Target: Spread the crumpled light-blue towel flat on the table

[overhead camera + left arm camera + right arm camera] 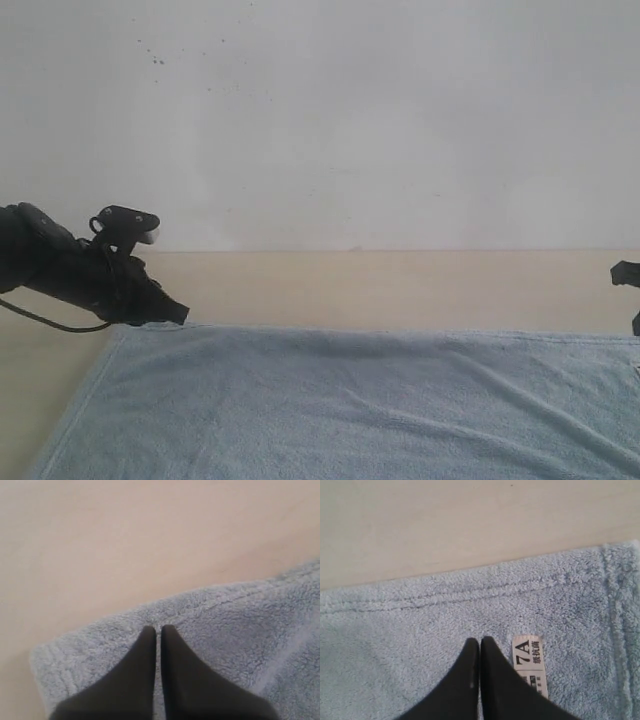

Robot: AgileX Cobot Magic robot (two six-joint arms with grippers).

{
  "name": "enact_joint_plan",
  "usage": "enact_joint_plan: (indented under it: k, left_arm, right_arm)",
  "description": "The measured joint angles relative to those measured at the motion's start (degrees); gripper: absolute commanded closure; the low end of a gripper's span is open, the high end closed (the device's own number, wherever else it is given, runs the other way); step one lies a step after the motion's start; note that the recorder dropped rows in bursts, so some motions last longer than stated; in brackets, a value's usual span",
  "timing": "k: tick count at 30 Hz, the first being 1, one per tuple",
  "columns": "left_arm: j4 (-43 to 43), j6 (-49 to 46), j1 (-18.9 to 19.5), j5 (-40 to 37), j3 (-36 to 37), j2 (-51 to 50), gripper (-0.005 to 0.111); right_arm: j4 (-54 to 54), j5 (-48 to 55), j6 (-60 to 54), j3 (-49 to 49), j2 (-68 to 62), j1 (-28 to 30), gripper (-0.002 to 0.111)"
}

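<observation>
The light-blue towel (350, 400) lies spread out and nearly flat over the near part of the beige table (350, 285), with only soft ripples. My left gripper (183, 313) is at the towel's far left corner, just above it. In the left wrist view that gripper (158, 628) is shut over the hemmed corner of the towel (240, 630), and I see no cloth between the fingers. My right gripper (480, 640) is shut above the towel (420, 645) near its far right corner, beside the white care tag (528, 660).
A white wall (330, 120) rises behind the table's back edge. Bare tabletop (125, 540) runs beyond the towel's far hem (445, 597). A black part of the right arm (625, 272) shows at the right edge of the exterior view.
</observation>
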State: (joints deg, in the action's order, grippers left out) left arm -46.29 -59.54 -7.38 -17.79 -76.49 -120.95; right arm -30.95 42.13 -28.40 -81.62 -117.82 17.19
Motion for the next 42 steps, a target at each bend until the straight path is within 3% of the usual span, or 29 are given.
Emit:
enact_joint_plan:
  k: [7,20,42]
  left_arm:
    - [0.12,-1.3,0.27,-1.25,-0.69,-3.04,0.103]
    - [0.36,-1.92,0.27,3.79,-0.73,-4.69,0.103]
    - [0.38,-1.92,0.27,6.21,-1.32,-6.44,0.103]
  right_arm:
    - [0.28,-0.11,-1.46,0.0,-2.27,0.0,0.109]
    - [0.75,-1.75,-2.55,0.0,-4.69,0.0,0.109]
    - [1.56,-14.59,-4.46,-0.03,-8.34,0.0,0.109]
